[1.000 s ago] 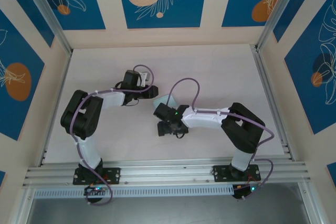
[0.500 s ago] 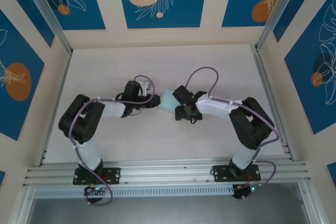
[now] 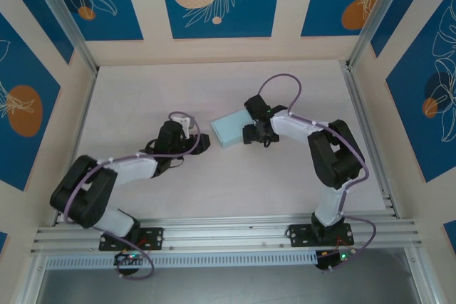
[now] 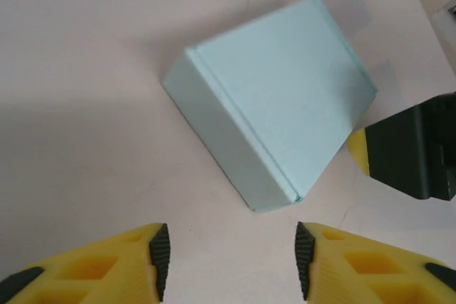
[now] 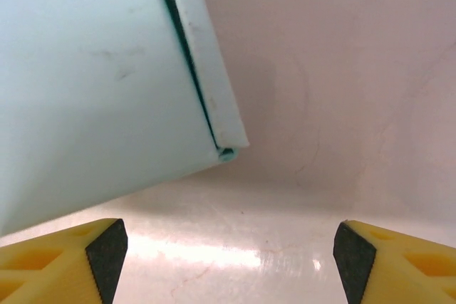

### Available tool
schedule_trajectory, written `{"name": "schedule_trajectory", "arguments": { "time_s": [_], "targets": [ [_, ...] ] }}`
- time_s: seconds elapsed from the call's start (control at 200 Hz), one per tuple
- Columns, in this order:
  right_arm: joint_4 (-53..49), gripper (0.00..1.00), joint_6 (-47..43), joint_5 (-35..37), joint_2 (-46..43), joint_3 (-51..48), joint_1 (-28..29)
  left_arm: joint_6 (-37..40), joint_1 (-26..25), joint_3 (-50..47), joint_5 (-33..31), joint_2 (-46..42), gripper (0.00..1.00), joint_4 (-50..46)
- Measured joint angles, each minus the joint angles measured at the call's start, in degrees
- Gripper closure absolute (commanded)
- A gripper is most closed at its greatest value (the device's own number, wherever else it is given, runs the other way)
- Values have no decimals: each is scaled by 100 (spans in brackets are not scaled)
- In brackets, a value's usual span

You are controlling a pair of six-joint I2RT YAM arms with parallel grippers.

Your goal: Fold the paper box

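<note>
- The box (image 3: 230, 129) lies near the middle of the surface (image 3: 142, 90), folded shut into a flat pale-blue rectangle and set at a slant to the surface edges.
- From the left wrist camera you see the box (image 4: 271, 105) resting on its broad face. One side wall faces the camera, and a fold line runs along its top edge.
- Your left arm (image 3: 128, 165) reaches in from the left, and its tip stops just beside the box's left end.
- The left jaws stand moderately apart. Their yellow, black-faced pads (image 4: 158, 254) hold nothing, and the box sits ahead of them without touching.
- Your right arm (image 3: 313, 133) comes in from the right, with its tip at the box's right end.
- The right jaws stand wide. The pads (image 5: 107, 247) sit at the bottom corners of the right wrist view with only bare surface between them.
- The box (image 5: 92, 83) sits ahead and to the left of the right jaws. A dark seam is visible along its edge.
- In the left wrist view one yellow tip of the right jaws reaches the box's right corner. You cannot tell whether it touches.
</note>
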Motion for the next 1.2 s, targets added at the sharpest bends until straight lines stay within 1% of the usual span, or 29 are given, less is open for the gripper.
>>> {"name": "schedule_trajectory", "arguments": {
  "time_s": [0.07, 0.14, 0.19, 0.24, 0.255, 0.435, 0.515, 0.595, 0.73, 0.85, 0.94, 1.03, 1.2],
  "targets": [
    [-15, 16, 26, 7, -293, -186, 9, 175, 111, 0, -236, -525, 32, -332],
    [-68, 12, 85, 44, -763, -474, 9, 389, 310, -2, -522, -1088, 20, -732],
    [-101, 8, 114, 70, -1143, -693, -2, 463, 463, -15, -713, -1453, 12, -979],
    [-116, 0, 195, 107, -1543, -898, -42, 645, 640, -68, -905, -1845, 3, -1215],
    [-109, 0, 188, 120, -1650, -955, -57, 647, 684, -87, -953, -1943, 1, -1274],
    [15, 0, 310, 372, -2894, -1720, -483, 1222, 1248, -570, -1685, -3276, 0, -2039],
    [195, 0, 323, 527, -3305, -2092, -713, 1620, 1373, -855, -2004, -3709, 0, -2083],
    [503, 0, 293, 710, -3659, -2494, -911, 2068, 1478, -1226, -2234, -3965, 0, -1880],
    [1394, 0, -72, 949, -4175, -3261, -1132, 2850, 1580, -1768, -2354, -3982, 0, -1272],
    [2420, 0, -595, 990, -4625, -3993, -1257, 3390, 1797, -2216, -2326, -3805, 0, -367],
    [3333, 1, -1012, 911, -4957, -4518, -1366, 3613, 2015, -2463, -2212, -3508, 0, 264],
    [4229, 0, -1325, 678, -5195, -5014, -1587, 3748, 2157, -2557, -2050, -3097, 0, 730],
    [5132, 0, -1421, 271, -5010, -5257, -2210, 3869, 2256, -2559, -1764, -2249, 0, 1615]
  ]
}}
